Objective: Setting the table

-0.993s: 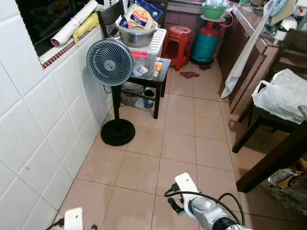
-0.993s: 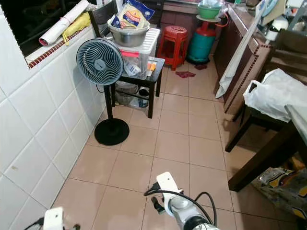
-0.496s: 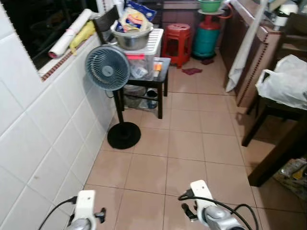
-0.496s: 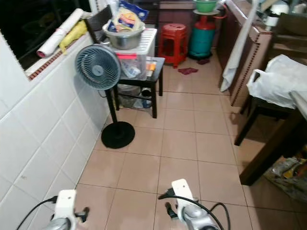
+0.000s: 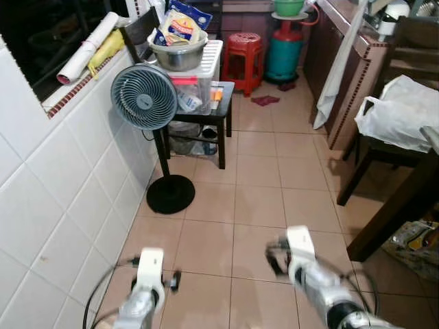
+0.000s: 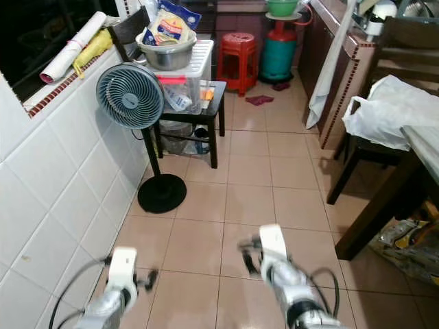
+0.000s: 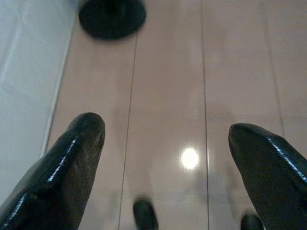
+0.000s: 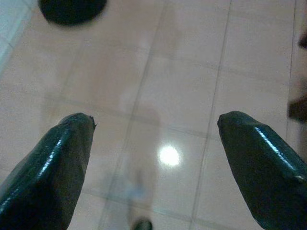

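While both arms reach forward over the tiled floor, the left claw and the right claw each hold their two black fingers spread wide with nothing between them. A pedestal fan stands beside the white tiled wall, just in front of a black chair carrying a clear storage box and a metal bowl. A dark wooden dining table stands at the right edge, near a white plastic bag on a chair.
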You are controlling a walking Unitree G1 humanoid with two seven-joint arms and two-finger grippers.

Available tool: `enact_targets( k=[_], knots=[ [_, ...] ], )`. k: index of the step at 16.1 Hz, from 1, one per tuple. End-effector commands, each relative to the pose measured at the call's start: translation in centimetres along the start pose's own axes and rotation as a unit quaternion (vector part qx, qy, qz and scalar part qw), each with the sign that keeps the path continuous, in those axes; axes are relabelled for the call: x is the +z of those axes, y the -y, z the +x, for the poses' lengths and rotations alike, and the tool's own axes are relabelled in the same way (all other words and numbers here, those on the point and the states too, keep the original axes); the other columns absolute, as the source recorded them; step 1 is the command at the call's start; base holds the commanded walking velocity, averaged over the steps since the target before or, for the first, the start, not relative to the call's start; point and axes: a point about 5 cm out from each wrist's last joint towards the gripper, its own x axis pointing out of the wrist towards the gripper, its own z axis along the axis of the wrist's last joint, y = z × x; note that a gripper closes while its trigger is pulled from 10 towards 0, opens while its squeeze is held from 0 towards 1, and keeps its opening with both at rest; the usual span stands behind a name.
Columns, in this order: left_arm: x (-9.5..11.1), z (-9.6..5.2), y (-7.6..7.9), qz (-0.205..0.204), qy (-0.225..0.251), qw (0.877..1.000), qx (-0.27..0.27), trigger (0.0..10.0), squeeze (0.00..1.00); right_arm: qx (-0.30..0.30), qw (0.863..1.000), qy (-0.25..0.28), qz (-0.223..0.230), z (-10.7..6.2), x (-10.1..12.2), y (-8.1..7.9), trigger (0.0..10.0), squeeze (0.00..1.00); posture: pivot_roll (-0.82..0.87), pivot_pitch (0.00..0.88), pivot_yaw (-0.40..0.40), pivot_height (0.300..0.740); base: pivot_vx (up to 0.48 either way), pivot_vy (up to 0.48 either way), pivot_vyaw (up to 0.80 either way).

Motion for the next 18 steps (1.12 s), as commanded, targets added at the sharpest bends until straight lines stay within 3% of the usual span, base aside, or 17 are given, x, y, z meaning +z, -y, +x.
enact_targets(
  k=[1,2,4,8,9,10,11,13,14,18],
  knots=[
    [0.9,-0.6,-1.1,0.002,0.052,0.999,-0.004,10.0,0.0,0.022,0.999,0.027,0.011,0.0,1.2,0.4,10.0,0.0,-0.15,0.0,0.014,0.74,0.0,0.0,0.0],
    [1.1,-1.0,-1.7,0.008,0.069,0.998,0.0,10.0,0.0,0.024,0.999,0.039,0.013,-0.1,1.8,0.7,10.0,0.0,-0.15,0.0,0.016,0.74,0.0,0.0,0.0],
    [2.6,-3.2,-3.4,0.013,0.139,0.99,0.021,10.0,0.0,0.035,0.994,0.101,0.007,-0.3,4.6,1.2,10.0,0.0,-0.15,0.0,0.019,0.74,0.0,0.0,0.0],
    [4.7,-6.5,-2.5,0.05,0.21,0.976,0.006,10.0,0.0,0.037,0.985,0.167,-0.021,-1.6,7.4,1.2,10.0,0.0,-0.14,0.0,0.022,0.74,0.0,0.0,0.0],
    [5.0,-7.4,-2.0,0.063,0.224,0.973,0.001,10.0,0.0,0.04,0.978,0.203,-0.021,-2.6,8.1,1.2,10.0,0.0,-0.13,0.0,0.017,0.74,0.0,0.0,0.0],
    [5.0,-7.7,-1.9,0.066,0.228,0.971,0.001,10.0,0.0,0.043,0.976,0.214,-0.021,-3.0,8.3,1.3,10.0,0.0,-0.13,0.0,0.017,0.74,0.0,0.0,0.0],
    [4.6,-8.7,-1.9,0.05,0.223,0.973,0.024,10.0,0.0,0.016,0.973,0.231,-0.006,-4.2,7.6,2.1,10.0,0.0,-0.12,0.0,0.014,0.74,0.0,0.0,0.0],
    [4.2,-10.0,-2.3,0.038,0.22,0.973,0.057,10.0,0.0,-0.028,0.977,0.212,-0.011,-5.9,4.9,3.5,10.0,0.0,-0.12,0.0,0.01,0.74,0.0,0.0,0.0],
    [4.1,-10.3,-2.5,0.026,0.218,0.973,0.077,10.0,0.0,-0.031,0.979,0.199,0.033,-7.0,3.1,3.8,10.0,0.0,-0.13,0.0,0.009,0.74,0.0,0.0,0.0],
    [5.0,-10.5,-1.8,0.06,0.216,0.973,0.052,10.0,0.0,-0.018,0.984,0.176,-0.004,-10.0,0.4,2.9,10.0,0.0,-0.21,0.0,0.067,0.74,0.0,0.0,0.0]
  ],
)
